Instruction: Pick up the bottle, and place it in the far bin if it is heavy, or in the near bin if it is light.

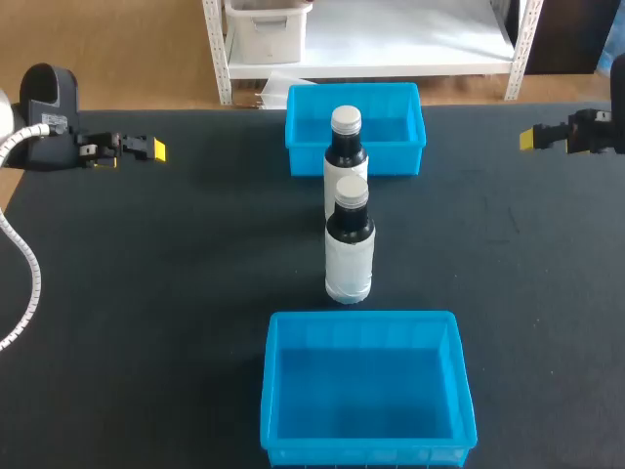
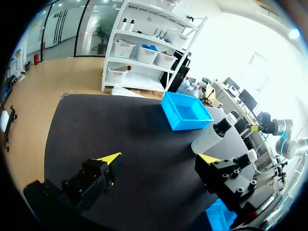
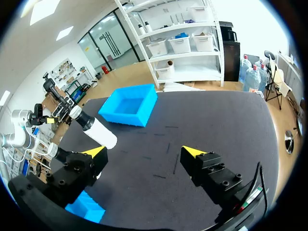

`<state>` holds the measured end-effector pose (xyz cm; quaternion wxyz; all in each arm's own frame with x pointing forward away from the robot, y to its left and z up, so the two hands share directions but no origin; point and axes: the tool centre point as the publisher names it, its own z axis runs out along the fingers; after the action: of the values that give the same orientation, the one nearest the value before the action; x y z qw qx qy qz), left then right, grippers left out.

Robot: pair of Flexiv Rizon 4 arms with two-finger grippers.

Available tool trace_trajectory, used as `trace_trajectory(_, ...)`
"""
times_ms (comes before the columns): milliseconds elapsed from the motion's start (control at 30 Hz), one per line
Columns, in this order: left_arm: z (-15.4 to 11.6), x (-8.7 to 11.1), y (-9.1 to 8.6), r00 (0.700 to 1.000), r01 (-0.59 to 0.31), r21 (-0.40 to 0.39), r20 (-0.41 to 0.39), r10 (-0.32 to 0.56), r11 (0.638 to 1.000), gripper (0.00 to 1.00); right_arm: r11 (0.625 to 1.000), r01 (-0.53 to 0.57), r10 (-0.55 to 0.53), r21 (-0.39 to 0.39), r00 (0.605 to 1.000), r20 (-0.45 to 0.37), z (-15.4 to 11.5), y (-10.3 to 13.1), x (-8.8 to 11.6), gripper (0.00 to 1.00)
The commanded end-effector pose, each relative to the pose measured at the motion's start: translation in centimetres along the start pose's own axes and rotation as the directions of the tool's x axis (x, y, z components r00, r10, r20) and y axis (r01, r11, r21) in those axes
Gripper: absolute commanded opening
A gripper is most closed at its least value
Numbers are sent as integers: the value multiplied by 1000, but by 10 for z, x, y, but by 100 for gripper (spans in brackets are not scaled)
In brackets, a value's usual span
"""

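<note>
The left gripper (image 2: 161,158) has its jaws spread wide with nothing between them, and the right gripper (image 3: 144,150) is just as wide and just as empty. They hang over the matte black worktop (image 1: 176,274), the left near its far left corner and the right near its far right corner, both well apart from anything to be lifted. In the middle of the worktop two upright dark bottles with white sleeves and pale screw caps stand one behind the other. The nearer bottle (image 1: 349,249) is between the two bins, and the farther bottle (image 1: 346,147) is just in front of the blue plastic far bin (image 1: 298,137) at the far edge. The matching blue plastic near bin (image 1: 363,317) sits at the near edge, and both bins are empty. Nothing seen here tells heavy from light, so the weight will have to be felt on lifting. Each bottle looks rigid, tall and narrow, so it should tip easily, and the sleeve may be slick. The best hold is probably across the sleeved body from left and right, low enough to stay steady and clear of its neighbour.
</note>
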<state>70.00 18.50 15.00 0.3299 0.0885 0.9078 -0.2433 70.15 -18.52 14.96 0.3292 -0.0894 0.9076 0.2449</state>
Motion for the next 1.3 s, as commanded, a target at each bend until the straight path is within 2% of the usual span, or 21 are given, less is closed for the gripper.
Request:
trace_trajectory(33,0,0,0,1000,0,0,0,0,1000,100,1000,0,0,3,1000,2,-1,1,1,100)
trace_trajectory(833,0,0,0,1000,0,0,0,0,1000,100,1000,0,0,3,1000,2,-1,1,1,100)
trace_trajectory(867,0,0,0,1000,0,0,0,0,1000,100,998,66,-66,-22,998,-16,-1,-1,-2,100)
trace_trajectory(900,0,0,0,1000,0,0,0,0,1000,100,985,144,-147,-91,988,-34,0,-2,-4,100)
trace_trajectory(967,0,0,0,1000,0,0,0,0,1000,100,945,279,-292,-171,955,-55,-3,-3,-7,100)
trace_trajectory(1000,0,0,0,1000,0,0,0,0,1000,100,907,340,-368,-250,927,-76,-5,-3,-7,100)
trace_trajectory(1033,0,0,0,1000,0,0,0,0,1000,100,852,415,-460,-319,885,-79,-8,-2,-6,100)
trace_trajectory(1100,0,0,0,1000,0,0,0,0,1000,100,754,491,-579,-437,810,-88,-16,-1,-2,100)
trace_trajectory(1133,0,0,0,1000,0,0,0,0,1000,100,738,506,-601,-447,794,-93,-19,-3,-2,100)
trace_trajectory(1300,0,0,0,1000,0,0,0,0,1000,100,738,506,-601,-447,794,-93,-19,-3,-2,100)
